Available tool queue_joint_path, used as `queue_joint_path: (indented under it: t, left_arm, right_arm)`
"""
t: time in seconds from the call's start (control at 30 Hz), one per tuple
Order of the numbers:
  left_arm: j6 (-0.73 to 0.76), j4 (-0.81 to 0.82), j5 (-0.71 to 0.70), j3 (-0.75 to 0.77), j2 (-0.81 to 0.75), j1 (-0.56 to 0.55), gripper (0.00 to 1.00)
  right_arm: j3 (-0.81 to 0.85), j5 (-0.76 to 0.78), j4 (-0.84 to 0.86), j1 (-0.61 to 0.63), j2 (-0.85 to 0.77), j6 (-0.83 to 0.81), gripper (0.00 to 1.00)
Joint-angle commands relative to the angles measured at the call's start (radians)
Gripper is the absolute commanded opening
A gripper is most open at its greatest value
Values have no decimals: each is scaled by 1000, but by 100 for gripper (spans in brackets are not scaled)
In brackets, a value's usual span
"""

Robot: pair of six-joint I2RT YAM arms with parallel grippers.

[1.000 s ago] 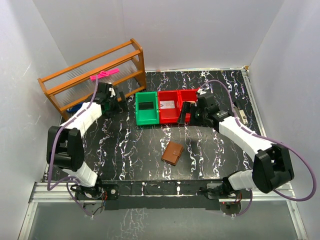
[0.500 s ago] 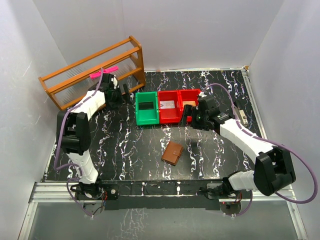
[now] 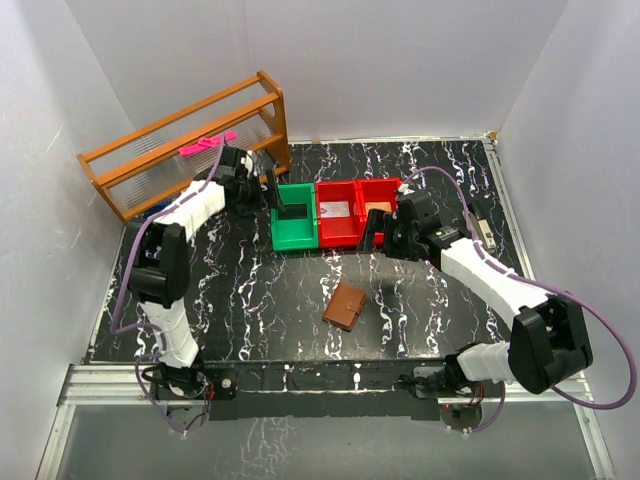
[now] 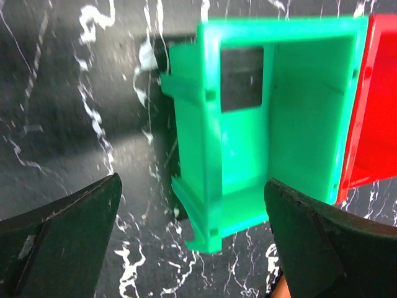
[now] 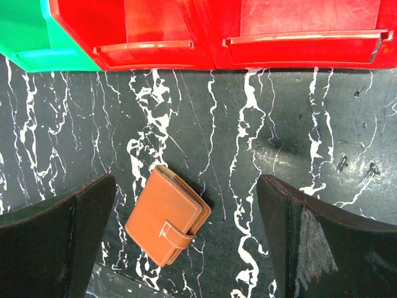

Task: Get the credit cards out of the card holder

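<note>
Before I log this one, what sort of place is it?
Probably a lab robot test cell: white walls enclose a black marbled table, two arms are bolted to its near edge, and props are staged: bins, a rack, a wallet.

white walls enclose a black marbled table bearing a wooden rack.

Count: card holder: one | green bin: one | red bins: two | wooden rack: one | pink piece on the rack: one | dark flat patch in the green bin: one | small tan thing far right: one, can't tell what
</note>
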Motion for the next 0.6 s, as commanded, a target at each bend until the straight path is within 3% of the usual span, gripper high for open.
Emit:
queue_joint_path:
  t: [0.0,0.3,0.57]
  left_arm:
    - [-44,18,-47,-125,-202,-17,99]
    - [-62,-5,-21,-361,-530,-17,99]
    - [-144,24,116,-587,-807,-14,97]
  right_arm:
    - [-7,-36,34,2,-57,8,98]
    - [-123,-83,-6,6,-186,92,97]
    - [-309,-247,11,31,-314,232,84]
